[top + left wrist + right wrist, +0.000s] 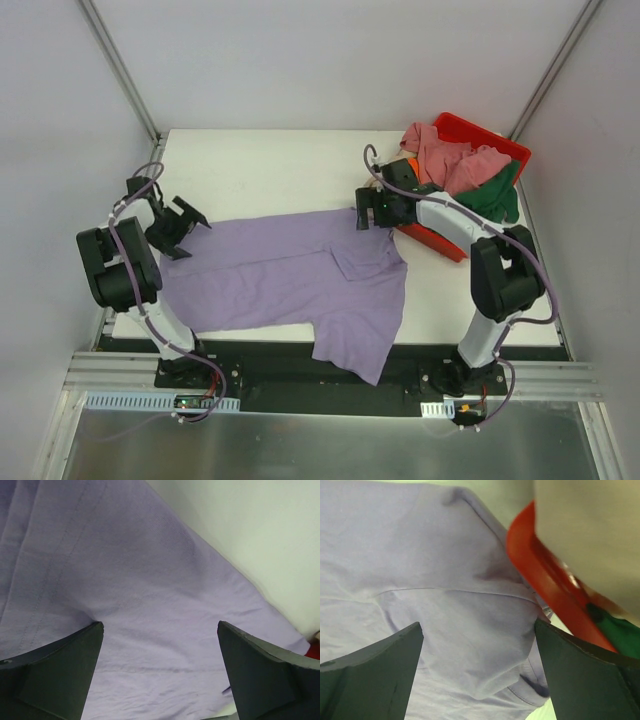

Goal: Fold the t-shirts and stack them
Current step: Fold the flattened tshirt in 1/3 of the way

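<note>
Lying limp on the table, the lavender t-shirt likely needs pinching at its edges. Both jaws stand apart.

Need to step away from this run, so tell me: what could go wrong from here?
1. The shirt hangs over the near edge of the table; a pull toward the arms could slide it off.
2. The right gripper, open, is close beside the bin; closing or lifting there might catch the rim.
3. The cloth under it looks creased and doubled, so a pinch may take two layers.
</note>
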